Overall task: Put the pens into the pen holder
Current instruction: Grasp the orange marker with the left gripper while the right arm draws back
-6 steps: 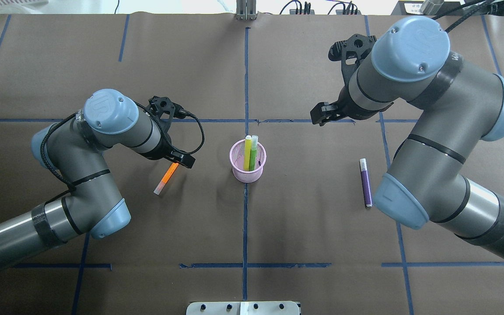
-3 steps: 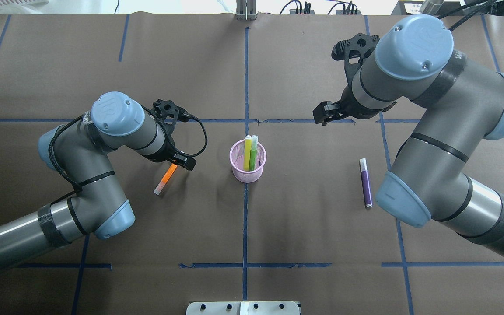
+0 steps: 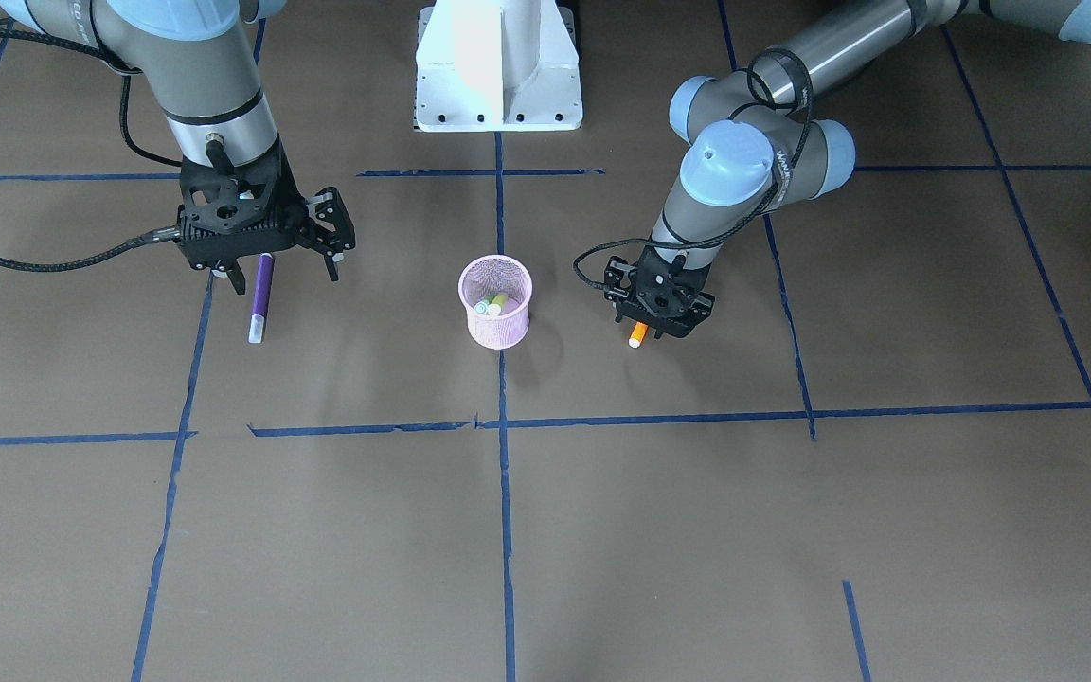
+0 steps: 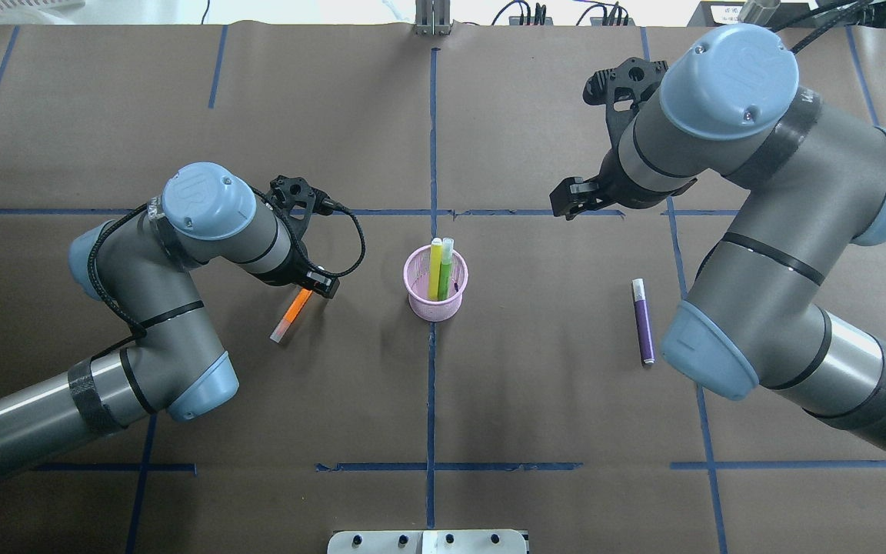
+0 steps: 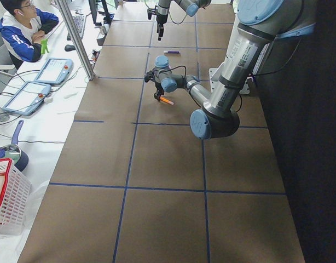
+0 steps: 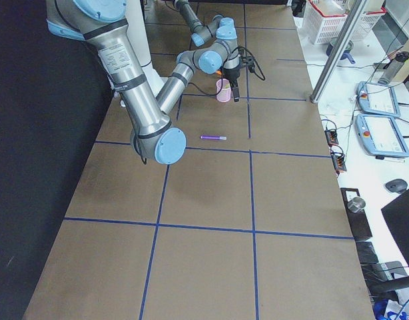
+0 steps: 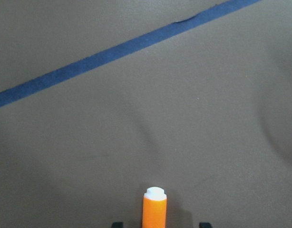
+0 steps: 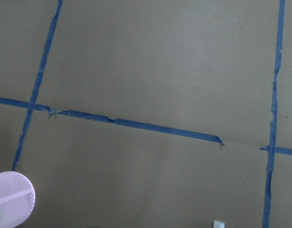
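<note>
Left pincer (image 3: 656, 322) straddles orange pen (image 7: 154, 209); overhead hides gap.

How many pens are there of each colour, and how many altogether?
Orange pen: 1
Purple pen: 1
Yellow pen: 1
Green pen: 1
Total: 4 pens

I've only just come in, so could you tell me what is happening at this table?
Two arms are collecting pens into the pink pen holder, which already holds a yellow pen and a green pen. The left gripper is open astride the orange pen lying on the table. The right gripper hangs open; the purple pen lies untouched.
</note>
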